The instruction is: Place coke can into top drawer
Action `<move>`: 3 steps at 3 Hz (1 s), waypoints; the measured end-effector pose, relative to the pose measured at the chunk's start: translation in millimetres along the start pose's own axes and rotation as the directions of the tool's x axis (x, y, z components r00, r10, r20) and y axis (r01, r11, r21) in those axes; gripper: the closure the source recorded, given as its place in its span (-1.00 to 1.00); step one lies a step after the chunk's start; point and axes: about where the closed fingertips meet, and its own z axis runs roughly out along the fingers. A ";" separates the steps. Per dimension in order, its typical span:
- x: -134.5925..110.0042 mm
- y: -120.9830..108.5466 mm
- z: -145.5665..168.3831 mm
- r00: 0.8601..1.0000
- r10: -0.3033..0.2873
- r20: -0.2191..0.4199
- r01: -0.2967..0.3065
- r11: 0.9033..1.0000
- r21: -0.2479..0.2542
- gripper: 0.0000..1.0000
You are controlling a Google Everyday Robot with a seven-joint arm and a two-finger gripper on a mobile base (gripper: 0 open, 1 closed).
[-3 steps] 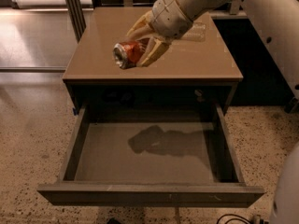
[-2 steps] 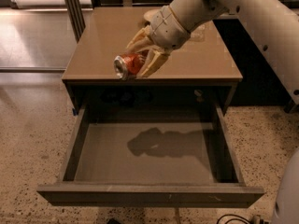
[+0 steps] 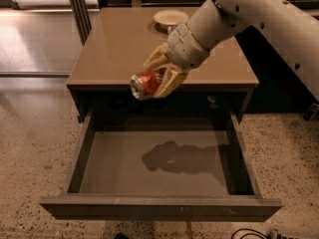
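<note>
My gripper (image 3: 158, 78) is shut on the coke can (image 3: 144, 84), an orange-red and white can held on its side with a silver end facing the camera. The can hangs in the air over the back edge of the top drawer (image 3: 159, 162), just in front of the cabinet top's front edge. The drawer is pulled fully out, with a smooth grey floor and a plain front panel (image 3: 160, 208). The arm's shadow lies on the drawer floor.
The brown cabinet top (image 3: 124, 49) carries a small white bowl (image 3: 170, 18) at its back. A dark vertical post (image 3: 79, 9) stands at the back left. Speckled floor surrounds the cabinet, and a cable (image 3: 249, 233) lies at the bottom right.
The gripper with the can has moved forward and down, from over the cabinet top to over the drawer's back edge. A white bowl behind the arm has come into sight.
</note>
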 end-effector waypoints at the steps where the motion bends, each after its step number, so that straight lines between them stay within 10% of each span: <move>1: 36.1 49.1 29.5 0.997 0.058 -0.046 -0.060 0.998 -0.037 1.00; 3: 70.1 74.8 64.9 0.996 0.090 -0.011 -0.090 0.992 -0.086 1.00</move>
